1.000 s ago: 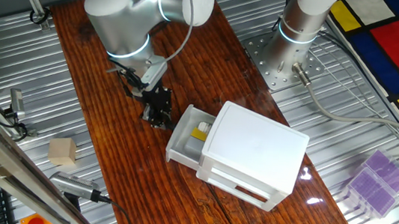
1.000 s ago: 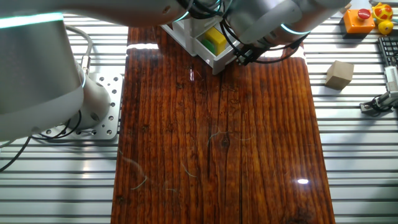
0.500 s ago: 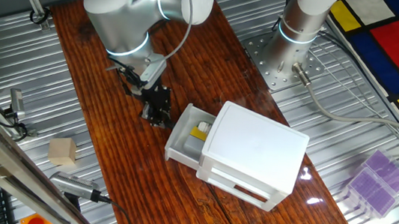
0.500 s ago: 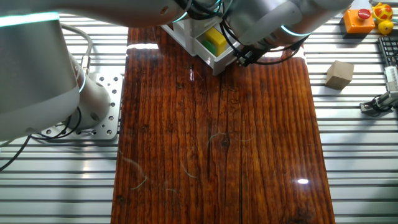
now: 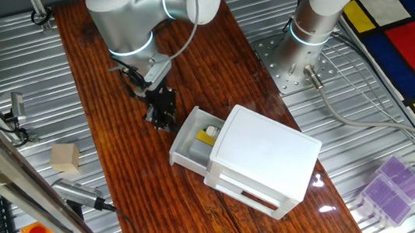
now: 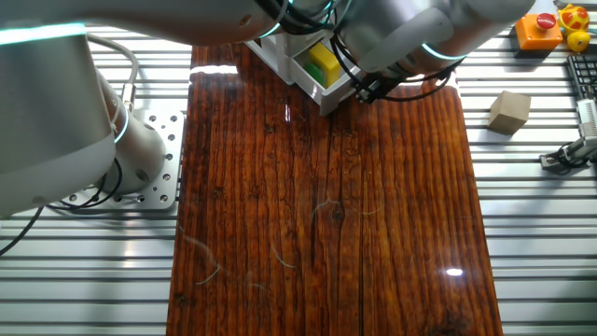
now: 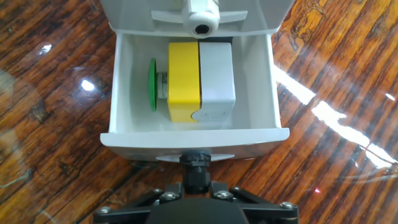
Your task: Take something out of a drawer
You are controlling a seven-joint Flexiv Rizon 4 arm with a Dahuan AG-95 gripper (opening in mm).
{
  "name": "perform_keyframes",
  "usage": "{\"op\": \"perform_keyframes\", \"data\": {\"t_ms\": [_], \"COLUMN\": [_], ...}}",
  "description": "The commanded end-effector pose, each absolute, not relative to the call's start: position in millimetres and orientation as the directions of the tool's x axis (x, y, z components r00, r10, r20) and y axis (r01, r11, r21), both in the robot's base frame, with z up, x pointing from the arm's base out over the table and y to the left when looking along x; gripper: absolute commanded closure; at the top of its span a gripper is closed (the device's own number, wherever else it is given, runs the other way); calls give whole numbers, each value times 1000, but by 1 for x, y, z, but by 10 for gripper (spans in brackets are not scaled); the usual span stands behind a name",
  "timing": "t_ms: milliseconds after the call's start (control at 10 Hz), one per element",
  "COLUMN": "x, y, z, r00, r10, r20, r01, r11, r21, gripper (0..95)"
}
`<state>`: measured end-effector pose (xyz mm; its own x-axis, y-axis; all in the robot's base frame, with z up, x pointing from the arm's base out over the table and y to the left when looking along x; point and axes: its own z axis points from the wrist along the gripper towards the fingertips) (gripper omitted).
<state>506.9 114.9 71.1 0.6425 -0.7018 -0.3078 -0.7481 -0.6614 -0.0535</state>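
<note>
The white two-drawer box (image 5: 265, 158) stands on the wooden table. Its lower drawer (image 5: 189, 144) is pulled partly out. In it lies a small yellow and grey block (image 5: 207, 136) with a green disc on one side; the hand view shows it plainly (image 7: 200, 79) between the drawer walls (image 7: 124, 93). My gripper (image 5: 163, 118) is at the drawer's front and shut on its knob, which shows in the hand view (image 7: 196, 163). The other fixed view shows the open drawer (image 6: 315, 82), the yellow block (image 6: 324, 61) and my gripper (image 6: 362, 89) beside the drawer's front.
A tan wooden cube (image 5: 65, 157) lies off the table's left edge, also in the other fixed view (image 6: 509, 112). A purple box (image 5: 391, 188) sits at the right. Orange and yellow toys (image 6: 546, 26) lie on the metal slats. The arm's base (image 5: 300, 56) is behind the box.
My gripper has moved a little away from the box with the knob in it, and the drawer has slid slightly further out.
</note>
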Motion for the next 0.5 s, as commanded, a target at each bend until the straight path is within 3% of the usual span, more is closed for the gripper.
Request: {"op": "perform_keyframes", "data": {"t_ms": [100, 500], "x": [507, 507], "y": [113, 111], "z": [72, 72], "r00": [641, 628], "r10": [-704, -721], "r20": [-307, -292], "r01": [-749, -762], "r11": [-661, -647], "r21": [-50, -40], "gripper": [950, 950]}}
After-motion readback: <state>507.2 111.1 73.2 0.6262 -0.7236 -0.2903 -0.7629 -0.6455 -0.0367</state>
